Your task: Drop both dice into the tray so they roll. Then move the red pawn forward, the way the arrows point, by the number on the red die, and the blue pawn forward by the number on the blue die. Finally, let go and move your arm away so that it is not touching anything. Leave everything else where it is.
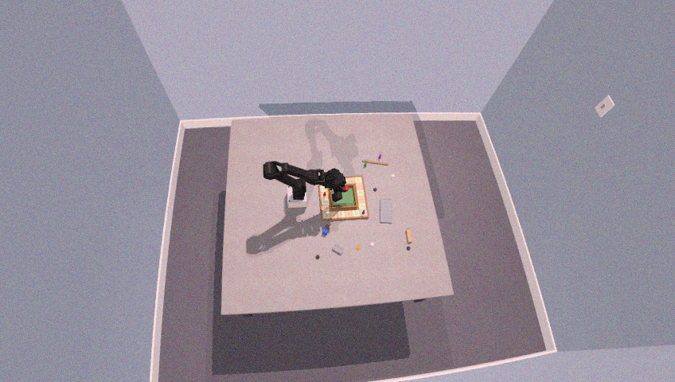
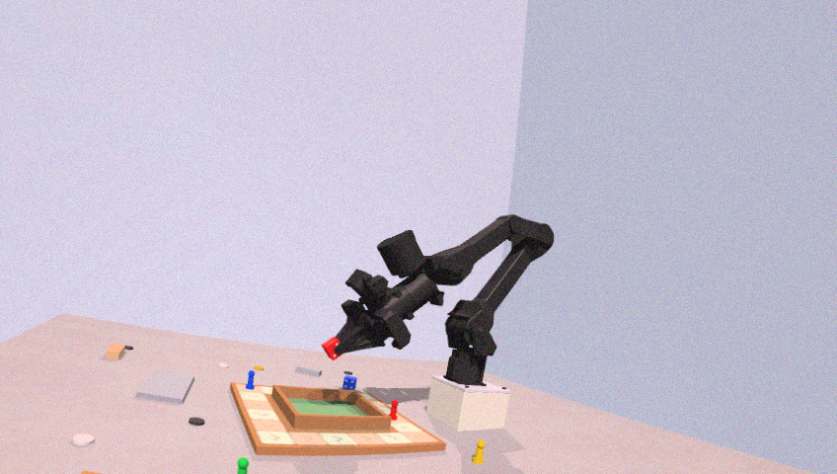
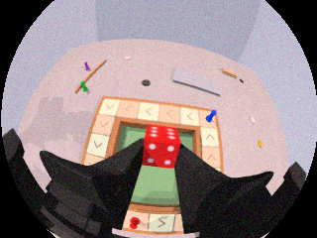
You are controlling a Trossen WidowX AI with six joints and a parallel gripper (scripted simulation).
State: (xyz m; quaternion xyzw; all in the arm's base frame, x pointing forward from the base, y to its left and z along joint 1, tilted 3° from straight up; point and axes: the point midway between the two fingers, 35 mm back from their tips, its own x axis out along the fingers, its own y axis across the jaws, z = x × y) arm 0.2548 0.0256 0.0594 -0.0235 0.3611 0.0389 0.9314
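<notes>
My gripper [image 2: 336,349] [image 3: 159,145] is shut on the red die [image 1: 345,188] [image 2: 331,348] [image 3: 161,147] and holds it tilted above the tray. The wooden tray [image 2: 341,422] [image 3: 198,145] has a green floor and sits in the middle of the board [image 2: 352,449] [image 3: 90,130]. The blue die [image 1: 325,231] [image 2: 349,382] lies on the table beside the board. The red pawn [image 1: 324,194] [image 2: 394,410] [image 3: 134,222] stands on the board side nearest the arm base. The blue pawn [image 1: 363,212] [image 2: 251,379] [image 3: 211,116] stands at a far corner of the board.
A green pawn [image 1: 364,165] [image 2: 242,465] [image 3: 84,86] and a purple pawn [image 1: 380,156] [image 3: 87,65] are near a thin stick [image 1: 379,163] [image 3: 98,68]. A yellow pawn [image 2: 479,451] is near the base. A grey slab [image 1: 385,211] [image 2: 166,387], a grey block [image 1: 337,249] and an orange block [image 1: 409,235] lie around.
</notes>
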